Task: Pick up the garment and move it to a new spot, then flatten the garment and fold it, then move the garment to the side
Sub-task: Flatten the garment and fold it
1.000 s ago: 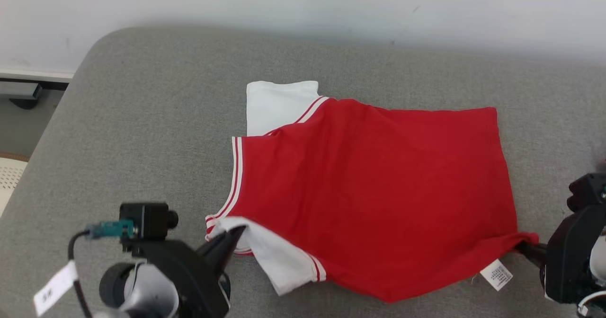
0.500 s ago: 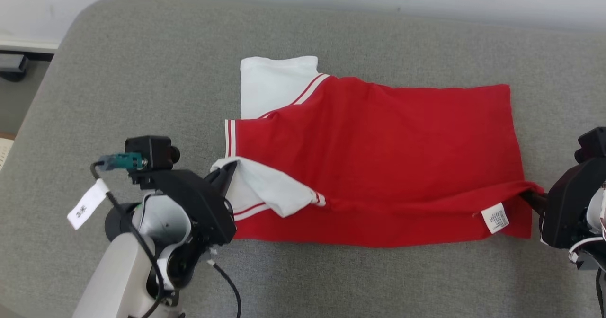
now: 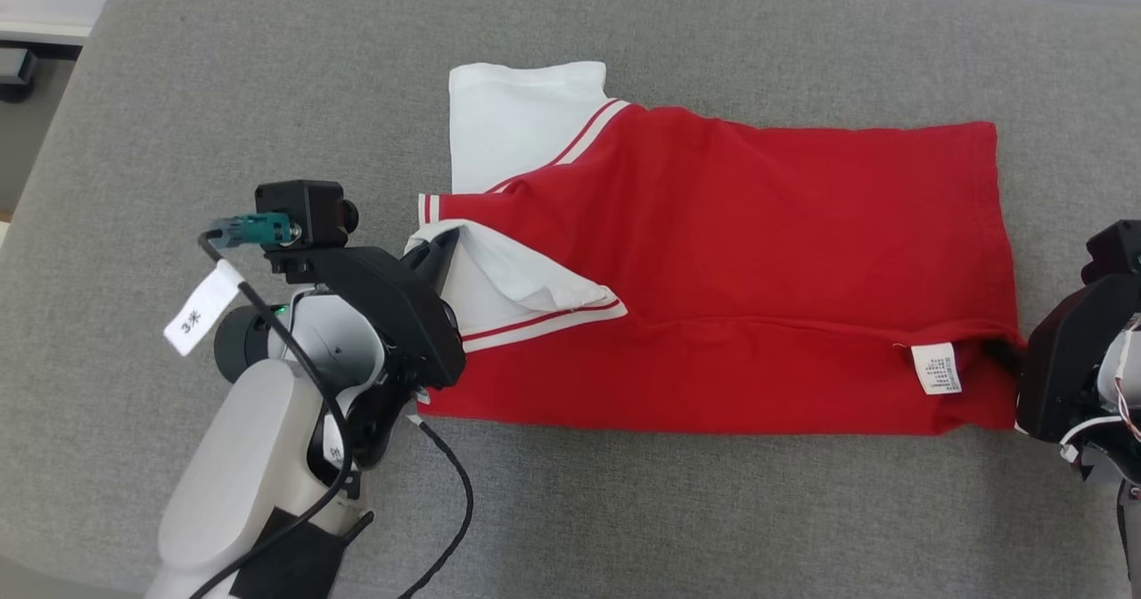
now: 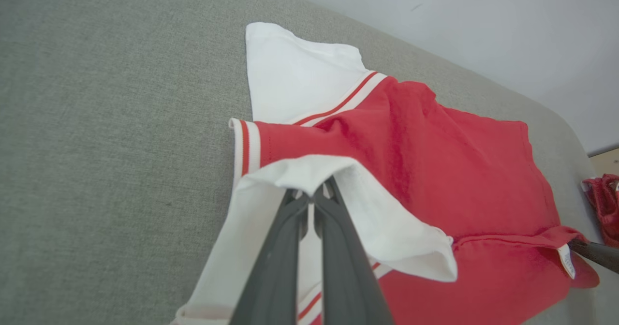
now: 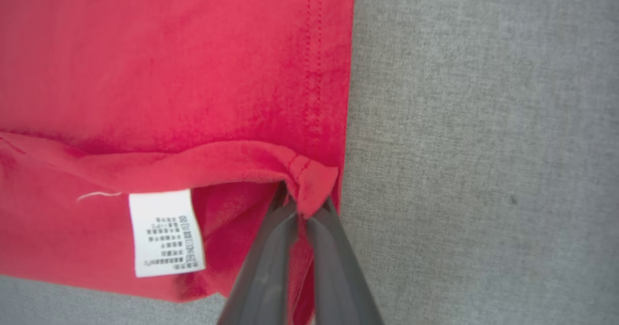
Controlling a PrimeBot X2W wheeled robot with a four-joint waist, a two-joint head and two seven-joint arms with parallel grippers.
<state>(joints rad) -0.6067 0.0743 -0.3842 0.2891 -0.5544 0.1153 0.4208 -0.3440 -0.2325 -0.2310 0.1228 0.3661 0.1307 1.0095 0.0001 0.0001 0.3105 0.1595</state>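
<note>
The garment is a red shirt with white sleeves and red-and-white trim, lying across the grey cushion with its near long edge folded over onto the body. My left gripper is shut on the near white sleeve, lifting it over the red cloth. My right gripper is shut on the red hem corner at the garment's right end, beside a white care label. The far white sleeve lies flat on the cushion.
A pale wall runs behind the cushion. The cushion's rounded left corner and a strip of floor show at the far left. A bit of another red cloth sits at the right edge of the left wrist view.
Both grippers have carried the garment's near edge away from me, folding it over the body. The near sleeve now lies on the red cloth. The head view has also tilted down.
</note>
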